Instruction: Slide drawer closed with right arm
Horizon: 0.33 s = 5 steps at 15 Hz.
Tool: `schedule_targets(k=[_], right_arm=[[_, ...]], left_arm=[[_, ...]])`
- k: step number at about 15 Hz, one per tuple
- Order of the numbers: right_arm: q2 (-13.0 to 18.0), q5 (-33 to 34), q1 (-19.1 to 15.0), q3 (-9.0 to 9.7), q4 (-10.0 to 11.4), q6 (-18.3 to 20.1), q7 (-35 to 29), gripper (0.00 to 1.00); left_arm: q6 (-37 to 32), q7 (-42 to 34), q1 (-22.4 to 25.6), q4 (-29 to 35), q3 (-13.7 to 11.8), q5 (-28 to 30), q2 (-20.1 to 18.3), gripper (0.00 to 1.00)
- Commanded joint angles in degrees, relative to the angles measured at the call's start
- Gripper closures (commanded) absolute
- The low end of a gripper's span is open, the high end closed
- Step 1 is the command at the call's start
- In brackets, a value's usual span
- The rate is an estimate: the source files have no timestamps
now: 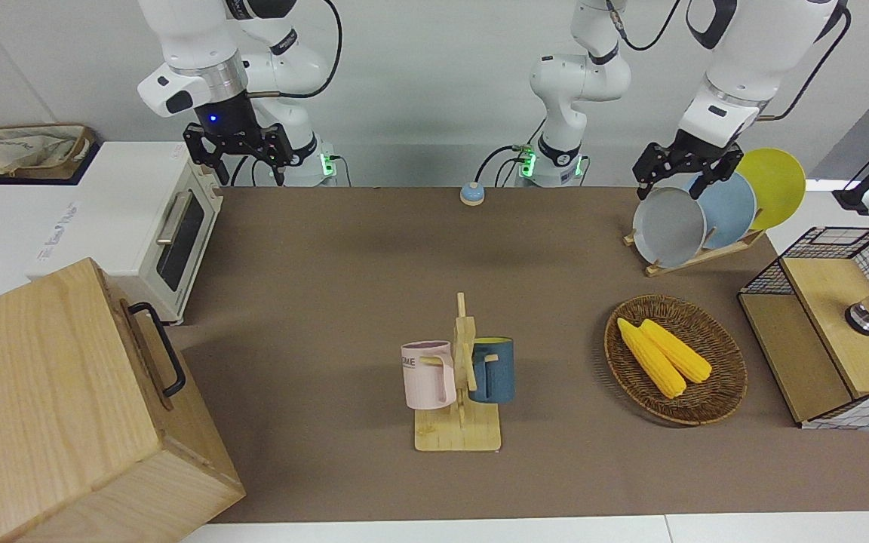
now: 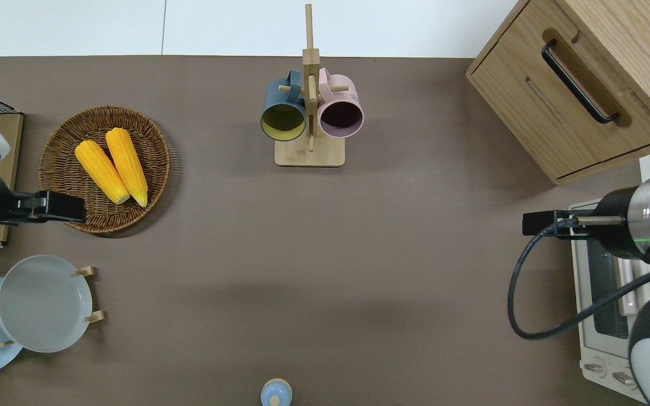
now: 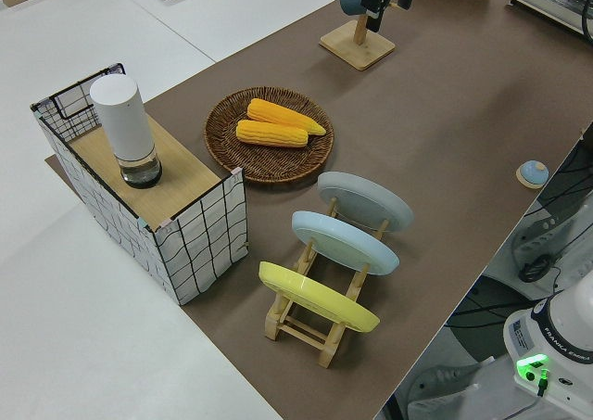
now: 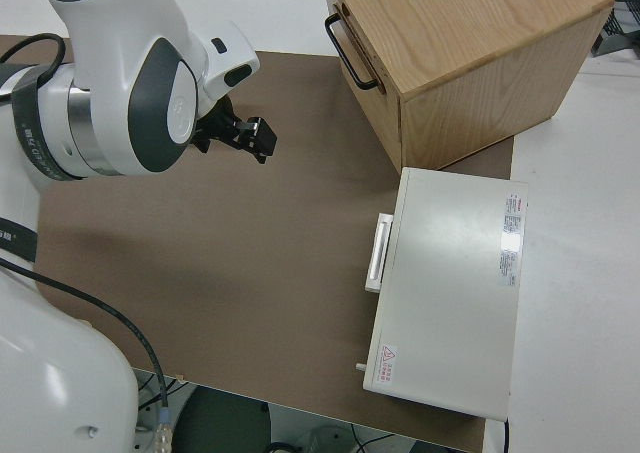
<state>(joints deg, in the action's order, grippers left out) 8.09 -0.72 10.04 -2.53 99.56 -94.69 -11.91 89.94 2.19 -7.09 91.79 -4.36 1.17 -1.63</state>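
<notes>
- The cabinet sits at the table's two o'clock corner in the overhead view, its drawer pushed in.
- The toaster oven lies nearer to the robots than the cabinet, at four o'clock.
- The mug rack stands at twelve o'clock.
- The basket holds two corn cobs at ten o'clock.
- The plate rack sits at eight o'clock.
</notes>
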Motion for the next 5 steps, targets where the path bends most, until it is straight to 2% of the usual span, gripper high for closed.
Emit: schedule_targets(k=[1,5], right_arm=[[-0.18,-0.95,-0.02,-0.20,-1.38,0.91,0.92,0.021],[-0.61,-0.86,-0.02,-0.29,-2.08,0.91,0.83,0.021]], left_arm=[[-0.82,-0.08,-0.21,-0.12,-0.21,-0.73,-0.48,0.00],[-0.82,-0.08,-0.21,-0.12,-0.21,-0.73,-0.48,0.00]])
